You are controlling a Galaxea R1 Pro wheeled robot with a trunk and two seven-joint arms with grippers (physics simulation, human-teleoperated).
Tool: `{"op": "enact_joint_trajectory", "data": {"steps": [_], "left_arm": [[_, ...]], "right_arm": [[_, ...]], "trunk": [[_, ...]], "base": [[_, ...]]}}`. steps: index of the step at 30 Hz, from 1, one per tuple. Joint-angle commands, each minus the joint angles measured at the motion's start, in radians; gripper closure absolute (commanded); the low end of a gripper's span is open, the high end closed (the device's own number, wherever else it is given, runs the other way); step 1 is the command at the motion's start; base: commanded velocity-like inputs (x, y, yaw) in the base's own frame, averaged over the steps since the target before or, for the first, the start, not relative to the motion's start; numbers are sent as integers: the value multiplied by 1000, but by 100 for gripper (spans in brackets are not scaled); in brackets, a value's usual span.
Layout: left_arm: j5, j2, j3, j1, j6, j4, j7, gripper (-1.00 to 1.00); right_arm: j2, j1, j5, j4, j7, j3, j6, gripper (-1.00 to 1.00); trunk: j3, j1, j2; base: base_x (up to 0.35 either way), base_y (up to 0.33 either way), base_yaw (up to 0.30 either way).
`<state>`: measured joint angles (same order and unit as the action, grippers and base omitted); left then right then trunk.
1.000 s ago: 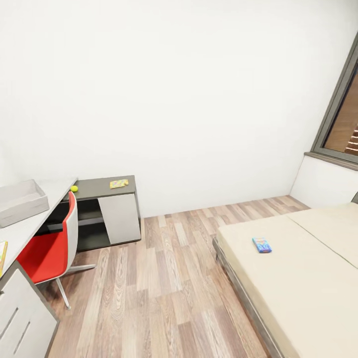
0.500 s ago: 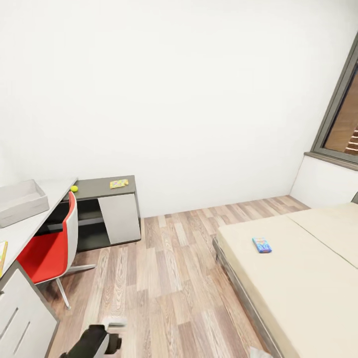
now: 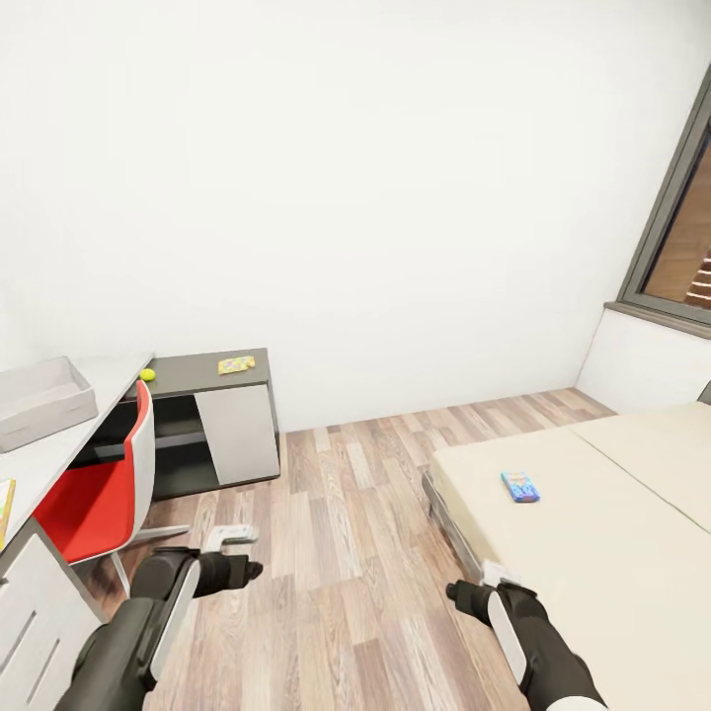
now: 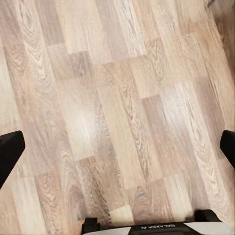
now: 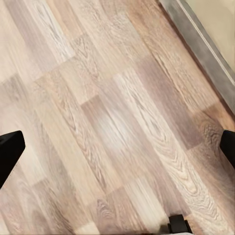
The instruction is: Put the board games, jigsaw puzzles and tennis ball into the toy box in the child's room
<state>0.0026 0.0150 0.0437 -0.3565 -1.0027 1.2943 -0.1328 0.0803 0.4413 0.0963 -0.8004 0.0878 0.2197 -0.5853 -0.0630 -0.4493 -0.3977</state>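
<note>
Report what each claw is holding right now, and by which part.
Nothing is held. The left claw and right claw are both open, with only bare wood floor between their fingers.

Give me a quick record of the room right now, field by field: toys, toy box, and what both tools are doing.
toy box: on the pale table
tennis ball: on the table's dark section
jigsaw puzzle: on the same dark section
small blue board game: on the bed
red chair: at the table
left tool: open, empty, over the wood floor
right tool: open, empty, beside the bed frame
</note>
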Motion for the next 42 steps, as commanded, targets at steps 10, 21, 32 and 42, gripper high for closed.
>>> {"op": "enact_joint_trajectory", "data": {"steps": [10, 21, 32, 42], "left_arm": [[3, -1, 10, 0, -4, 17, -26, -100], [4, -1, 7, 1, -3, 20, -30, -100], [4, -1, 2, 1, -2, 20, -30, -100], [3, -1, -1, 0, -1, 20, -28, -100]], "right_arm": [[8, -3, 11, -37, 5, -3, -15, -100], [4, -1, 13, -27, 4, 3, -11, -100], [-4, -1, 13, 0, 5, 9, -12, -100], [-4, 0, 14, 3, 7, 9, -13, -100]], "trunk": [[-2, -1, -2], [-2, -1, -2], [-2, -1, -2], [-2, -1, -2]], "base": [[0, 0, -8], [0, 62, -198], [0, 254, -270], [49, 269, -276]]}}
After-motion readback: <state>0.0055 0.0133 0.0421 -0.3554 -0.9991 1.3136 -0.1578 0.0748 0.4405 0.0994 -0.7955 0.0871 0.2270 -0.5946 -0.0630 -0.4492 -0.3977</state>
